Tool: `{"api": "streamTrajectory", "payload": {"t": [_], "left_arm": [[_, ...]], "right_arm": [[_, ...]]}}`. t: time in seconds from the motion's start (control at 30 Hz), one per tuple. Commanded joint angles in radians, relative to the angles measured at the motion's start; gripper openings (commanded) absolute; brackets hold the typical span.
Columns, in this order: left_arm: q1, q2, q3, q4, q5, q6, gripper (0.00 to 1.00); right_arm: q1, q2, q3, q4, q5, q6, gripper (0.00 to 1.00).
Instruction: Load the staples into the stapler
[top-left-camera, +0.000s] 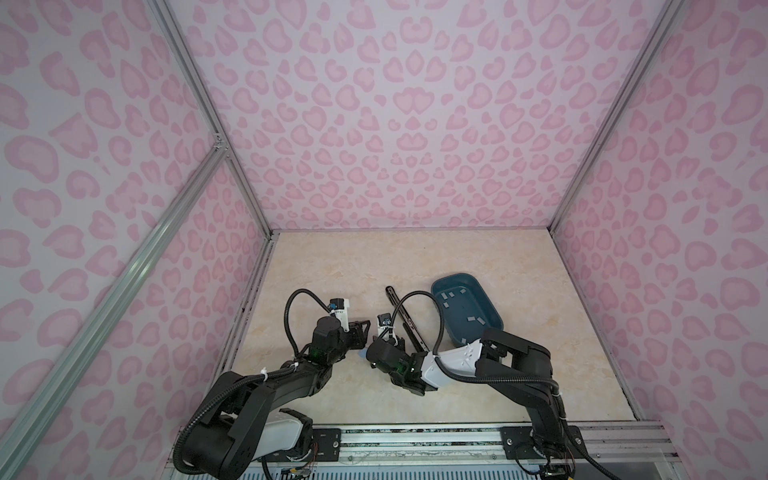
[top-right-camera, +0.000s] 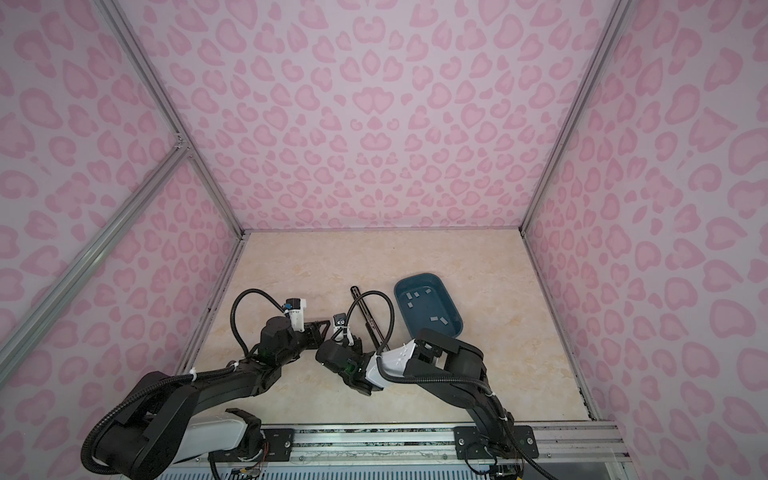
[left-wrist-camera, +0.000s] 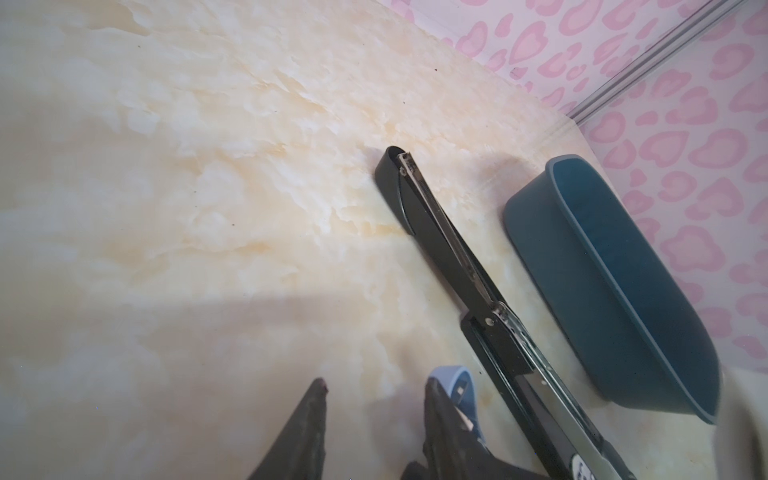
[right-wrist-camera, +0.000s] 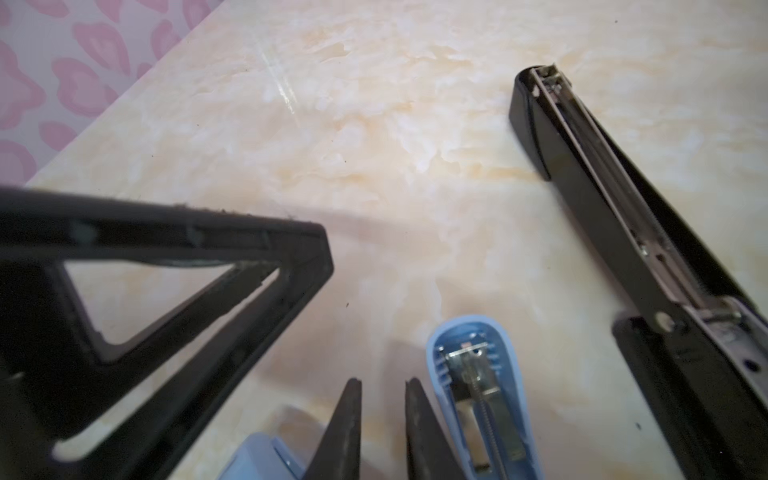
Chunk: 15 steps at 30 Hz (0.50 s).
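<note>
Beside the teal tray (left-wrist-camera: 582, 291), along its long wall, a long black stapler (left-wrist-camera: 436, 232) lies opened flat on a glossy cream, marble-patterned table (left-wrist-camera: 208, 208). Scattered on the tray's floor are the staples (top-left-camera: 475, 319): small, flat, grey strips. Across the black stapler from the tray sits a small light-blue stapler (right-wrist-camera: 473, 374). Its rounded plastic shell is hinged open, showing a bright metal channel and a thin coil spring.

Both claws hover by that blue stapler, well apart from the tray. The right gripper (right-wrist-camera: 383, 380) has dark tapered fingers narrowly parted just beside the blue shell, with bare table between them and nothing held. The left gripper (left-wrist-camera: 374, 382) stands moderately wide and looks empty, one finger just beside the blue plastic.

The step in hand looks like handling the opened blue stapler. After that, the right claw should go to the tray, pinch one strip across its narrow width, keep it level and lay it legs down in the channel. The left claw should steady the light plastic body, which would likely skid on this slick surface. Sliding a flat strip against the tray's curved wall may help to lift it.
</note>
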Motion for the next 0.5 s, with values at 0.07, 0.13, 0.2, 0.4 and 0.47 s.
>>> {"api": "streamTrajectory", "payload": {"t": [0.07, 0.13, 0.2, 0.4, 0.47], "left_arm": [[0.004, -0.064, 0.008, -0.093, -0.034, -0.011, 0.41], [0.005, -0.104, 0.000, -0.130, -0.053, -0.014, 0.41], [0.005, -0.143, -0.007, -0.168, -0.075, -0.022, 0.41], [0.005, -0.229, -0.067, -0.176, -0.073, -0.046, 0.42], [0.005, -0.228, -0.074, -0.171, -0.076, -0.050, 0.42]], "right_arm": [[-0.002, -0.018, 0.026, -0.123, -0.021, -0.076, 0.25], [-0.003, -0.031, 0.033, -0.128, -0.018, -0.088, 0.27], [-0.002, -0.043, 0.032, -0.125, -0.019, -0.097, 0.27], [0.023, -0.065, 0.030, -0.134, 0.012, -0.113, 0.28], [0.030, -0.064, 0.034, -0.134, 0.019, -0.118, 0.29]]}}
